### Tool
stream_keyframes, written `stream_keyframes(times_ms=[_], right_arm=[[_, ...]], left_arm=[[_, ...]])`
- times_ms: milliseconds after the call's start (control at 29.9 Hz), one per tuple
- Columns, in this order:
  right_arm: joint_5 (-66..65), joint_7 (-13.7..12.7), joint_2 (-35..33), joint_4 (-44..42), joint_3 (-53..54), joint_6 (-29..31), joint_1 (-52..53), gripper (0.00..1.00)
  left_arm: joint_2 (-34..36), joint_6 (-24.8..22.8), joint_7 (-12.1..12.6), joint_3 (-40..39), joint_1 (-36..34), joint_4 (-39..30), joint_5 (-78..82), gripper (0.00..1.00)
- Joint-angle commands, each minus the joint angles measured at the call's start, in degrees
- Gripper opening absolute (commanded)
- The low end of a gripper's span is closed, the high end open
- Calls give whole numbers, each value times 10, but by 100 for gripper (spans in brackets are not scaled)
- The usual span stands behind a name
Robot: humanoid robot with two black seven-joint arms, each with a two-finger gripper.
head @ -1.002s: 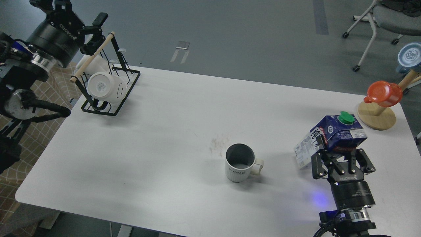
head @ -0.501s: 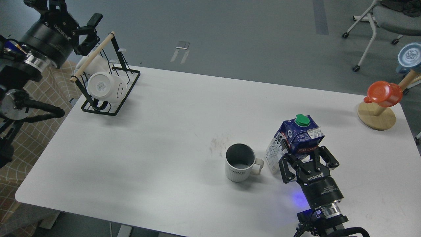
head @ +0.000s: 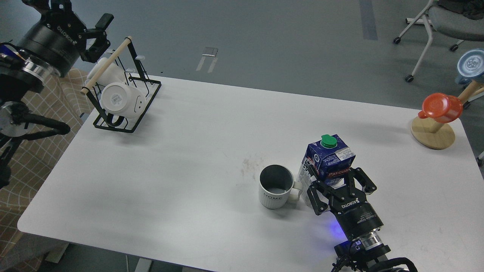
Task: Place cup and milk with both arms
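The cream-white ribbed cup (head: 276,187) with "HOME" on its side stands upright on the white table (head: 181,151), its handle pointing right. The dark blue and white milk carton (head: 326,160) with a green cap stands just right of the cup, close to its handle. My right gripper (head: 332,181) is shut on the carton's lower part from the near side. My left gripper (head: 99,34) is open and empty, high at the far left above the black rack.
A black wire rack (head: 123,94) with a wooden bar holds a smooth white smiley mug (head: 120,99) at the table's far left. An orange-red cup (head: 441,107) hangs on a wooden stand (head: 433,133) at the far right. A wheeled chair (head: 435,22) stands beyond.
My right gripper has carried the milk carton leftward from the table's right side to just beside the cup's handle. My left arm has drawn back a little to the left.
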Motion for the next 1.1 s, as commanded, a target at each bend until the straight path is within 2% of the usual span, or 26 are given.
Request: stream_keyframes(times_ms=[0,234,501,701,935,1069], right_arm=[[1,-1,0,-1,3,0,-2,100],[3,1,0,-1,9,0,-15,100],[3,0,0,-2,10,0,-77,100],[1,1,-27,-3,12,0,-118,100],[3,1,-65,3,82,0,-107,100],[2,2,-93,6,104,0,-63,100]], left_arm=[[-3,-1,0,0,0,0,0,98],[-8,-1,0,0,1,1,0,98],[-8,-3,-1,0,0,1,0,98],[-6,-3,0,1,-4,1,0,98],[-8,-3,0,0,-5,1,0,98],[-8,-3,0,-1,-8,1,0,98]])
